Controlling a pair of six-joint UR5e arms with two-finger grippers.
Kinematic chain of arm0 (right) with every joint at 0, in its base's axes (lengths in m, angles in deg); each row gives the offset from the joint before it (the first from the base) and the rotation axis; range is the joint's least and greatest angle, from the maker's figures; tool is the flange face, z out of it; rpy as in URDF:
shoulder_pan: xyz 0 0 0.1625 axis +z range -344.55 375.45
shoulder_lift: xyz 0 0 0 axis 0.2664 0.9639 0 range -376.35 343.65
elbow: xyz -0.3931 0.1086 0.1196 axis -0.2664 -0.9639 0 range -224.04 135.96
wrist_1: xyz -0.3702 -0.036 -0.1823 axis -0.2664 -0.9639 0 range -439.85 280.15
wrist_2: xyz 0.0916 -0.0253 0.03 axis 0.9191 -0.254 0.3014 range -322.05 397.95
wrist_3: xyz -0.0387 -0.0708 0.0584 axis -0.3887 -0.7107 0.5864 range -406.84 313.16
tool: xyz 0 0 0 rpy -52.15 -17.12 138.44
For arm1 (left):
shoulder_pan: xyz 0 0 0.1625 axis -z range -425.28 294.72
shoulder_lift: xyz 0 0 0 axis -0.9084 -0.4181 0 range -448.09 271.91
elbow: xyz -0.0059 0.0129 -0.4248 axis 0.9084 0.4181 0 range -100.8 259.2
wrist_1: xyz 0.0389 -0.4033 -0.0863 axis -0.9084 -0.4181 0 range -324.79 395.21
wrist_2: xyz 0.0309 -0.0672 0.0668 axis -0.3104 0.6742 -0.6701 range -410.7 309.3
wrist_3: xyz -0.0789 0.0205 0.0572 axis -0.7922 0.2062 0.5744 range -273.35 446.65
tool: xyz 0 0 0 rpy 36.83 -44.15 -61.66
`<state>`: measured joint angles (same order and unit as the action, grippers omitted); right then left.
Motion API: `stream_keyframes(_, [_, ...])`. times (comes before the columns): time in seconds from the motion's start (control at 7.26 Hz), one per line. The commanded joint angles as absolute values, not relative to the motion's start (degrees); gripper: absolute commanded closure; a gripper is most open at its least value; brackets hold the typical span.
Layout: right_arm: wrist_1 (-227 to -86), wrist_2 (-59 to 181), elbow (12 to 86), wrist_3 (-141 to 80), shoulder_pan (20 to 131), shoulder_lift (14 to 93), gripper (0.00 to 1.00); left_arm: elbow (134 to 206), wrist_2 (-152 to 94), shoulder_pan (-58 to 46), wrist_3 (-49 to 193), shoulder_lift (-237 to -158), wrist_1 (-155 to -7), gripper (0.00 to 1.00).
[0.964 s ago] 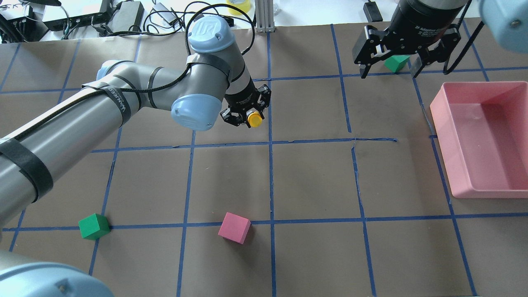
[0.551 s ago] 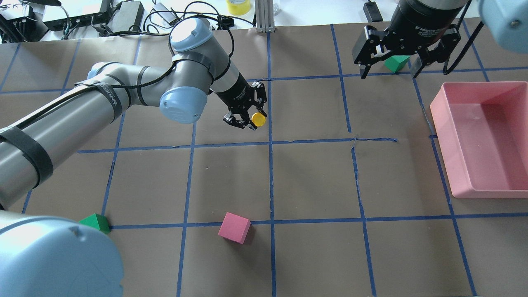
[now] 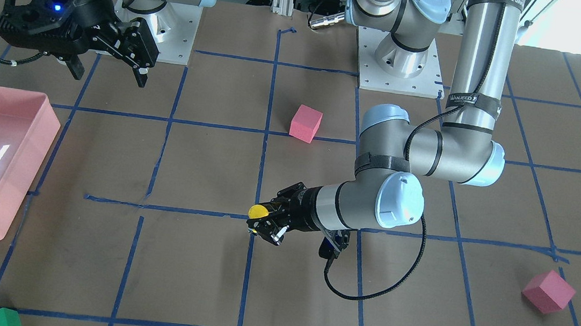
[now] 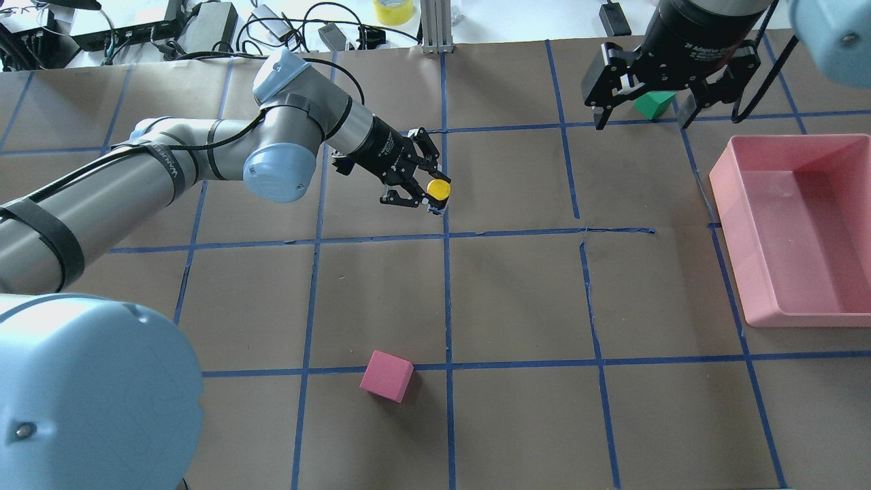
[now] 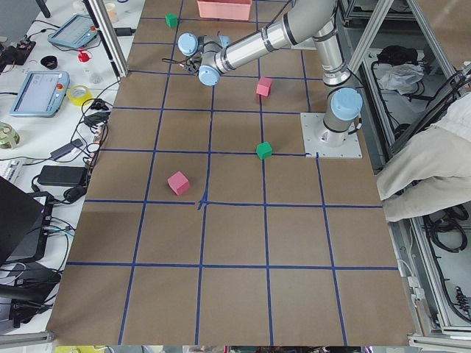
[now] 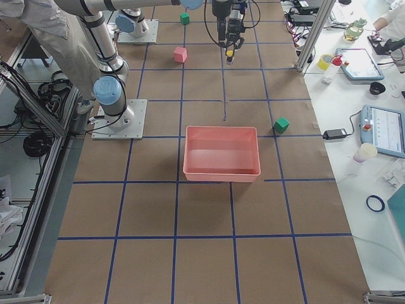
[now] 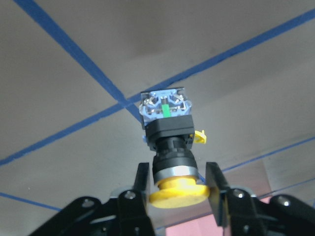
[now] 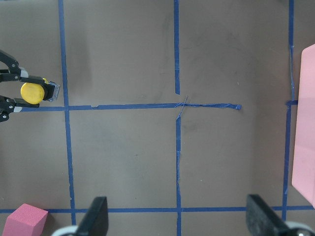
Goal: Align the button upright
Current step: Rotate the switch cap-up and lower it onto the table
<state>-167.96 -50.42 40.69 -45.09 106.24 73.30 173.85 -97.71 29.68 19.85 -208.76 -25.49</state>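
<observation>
The button (image 4: 437, 188) has a round yellow cap, a black body and a grey-white base block. My left gripper (image 4: 425, 192) is shut on it just below the cap, near the middle tape cross. The wrist slants down over the table. In the left wrist view the fingers (image 7: 142, 182) pinch the button's (image 7: 167, 132) metal collar, and its base points away towards the table. The base is clear of the table. It also shows in the front view (image 3: 258, 212). My right gripper (image 4: 641, 121) hangs open and empty, high at the far right.
A pink tray (image 4: 796, 231) stands at the right edge. A pink cube (image 4: 386, 376) lies in front of the middle, and another pink cube (image 3: 548, 291) lies at the far left. A green cube (image 4: 653, 103) sits below the right gripper. Cables lie along the far edge.
The left wrist has swung from pointing down to slanting, and the button has moved slightly right. The left elbow now hides the front-left green cube. The right arm has not moved.
</observation>
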Motion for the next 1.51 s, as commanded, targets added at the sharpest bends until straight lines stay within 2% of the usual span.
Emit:
stream_keyframes(0.0, [-168.00, -50.47, 40.69, -45.09, 106.24, 73.30, 0.00, 176.30, -96.14, 29.20, 21.33, -209.29, -25.69, 1.00])
stream_keyframes(0.96, [-168.00, -50.38, 40.69, -45.08, 106.24, 73.30, 0.00, 176.49, -95.87, 30.25, 21.34, -210.61, -24.99, 1.00])
stream_keyframes(1.1, [-167.91, -50.47, 40.69, -45.00, 106.24, 73.30, 0.00, 176.49, -96.05, 30.34, 21.43, -210.61, -24.91, 0.93])
stream_keyframes(1.24, [-168.00, -50.38, 40.69, -45.00, 106.24, 73.30, 0.00, 176.67, -96.05, 30.60, 21.52, -210.61, -24.91, 0.33])
stream_keyframes(1.38, [-167.91, -50.38, 40.69, -45.00, 106.24, 73.30, 0.00, 176.58, -95.96, 30.61, 21.61, -210.26, -24.91, 0.00])
